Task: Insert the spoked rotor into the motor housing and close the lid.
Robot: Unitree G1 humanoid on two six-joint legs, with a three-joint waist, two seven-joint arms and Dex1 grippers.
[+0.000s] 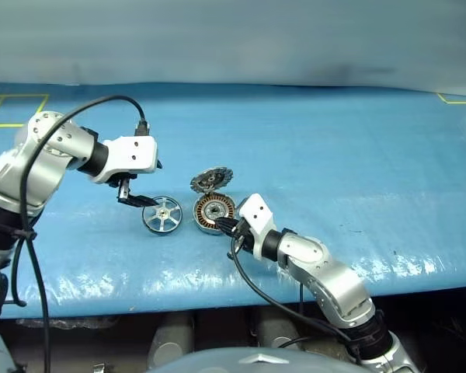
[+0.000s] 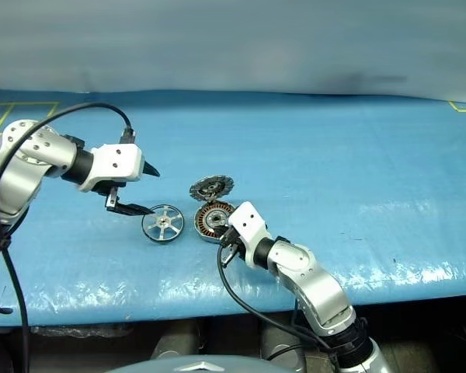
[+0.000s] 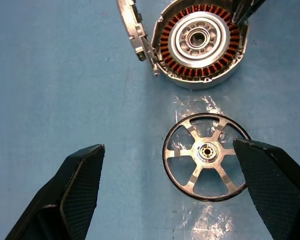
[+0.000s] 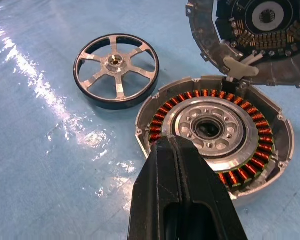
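Left wrist view: left hand point(image 3: 165, 192) spread wide above the rotor point(image 3: 207, 156), which lies flat on the blue tabletop point(image 1: 334, 155) just beside the housing point(image 1: 214, 213). Lid point(image 1: 211, 180) stands open. Right hand point(image 1: 224, 226), pinched together, rests at the housing's rim.

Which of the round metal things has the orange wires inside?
The round grey metal motor housing, with a copper-orange ring of windings around its hub. The flat silver spoked rotor beside it shows bare spokes, and the housing's raised round grey lid has none.

Silver-white arms, black cables, black tools
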